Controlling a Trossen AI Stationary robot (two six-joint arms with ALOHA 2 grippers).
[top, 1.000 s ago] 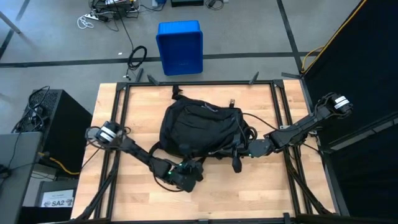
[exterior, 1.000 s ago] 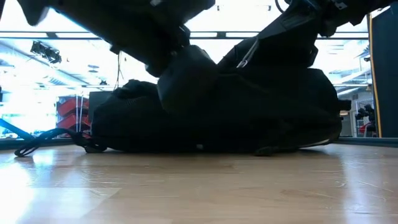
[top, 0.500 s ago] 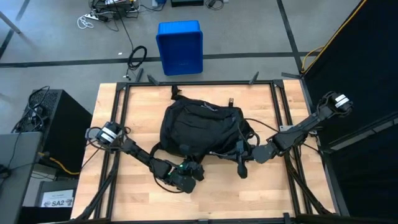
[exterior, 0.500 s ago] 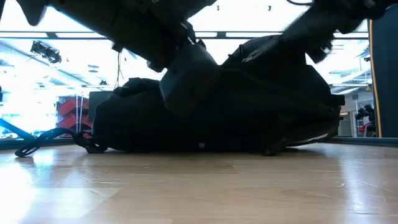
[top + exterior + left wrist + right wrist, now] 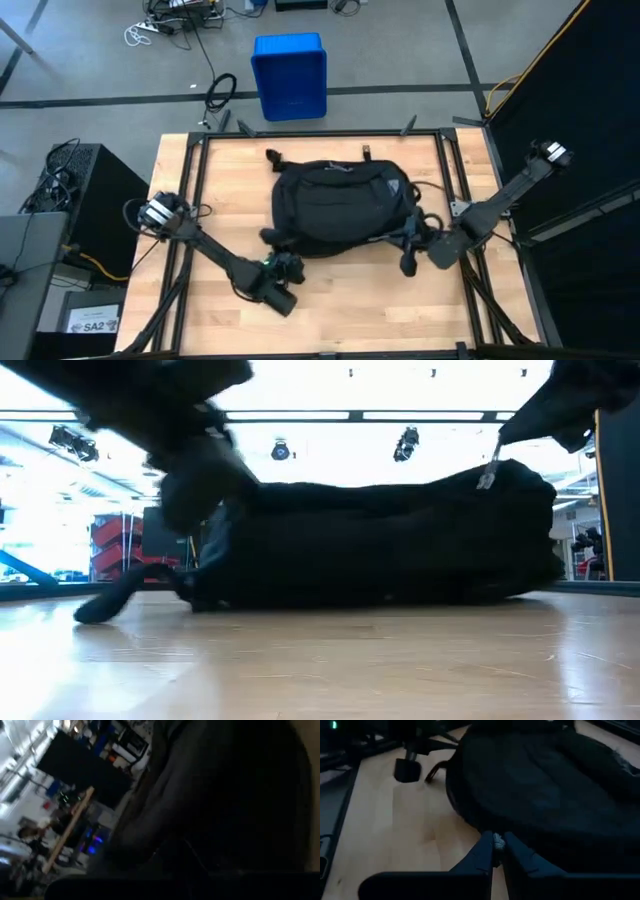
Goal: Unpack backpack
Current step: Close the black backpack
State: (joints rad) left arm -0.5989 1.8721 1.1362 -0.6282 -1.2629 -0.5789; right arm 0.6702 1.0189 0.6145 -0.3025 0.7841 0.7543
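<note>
We see the left gripper (image 5: 283, 266) raised above the worktop near its middle, fingers pressed together at the backpack's (image 5: 340, 205) front-left corner, though we cannot tell whether it grips any fabric. The backpack lies flat in the middle of the worktop, nearer the back edge. By its right side, the right gripper (image 5: 496, 844) pinches a small grey zipper pull (image 5: 497, 840).

One backpack (image 5: 342, 205), one blue bin (image 5: 289, 75) and two arms, each with one pincer
</note>
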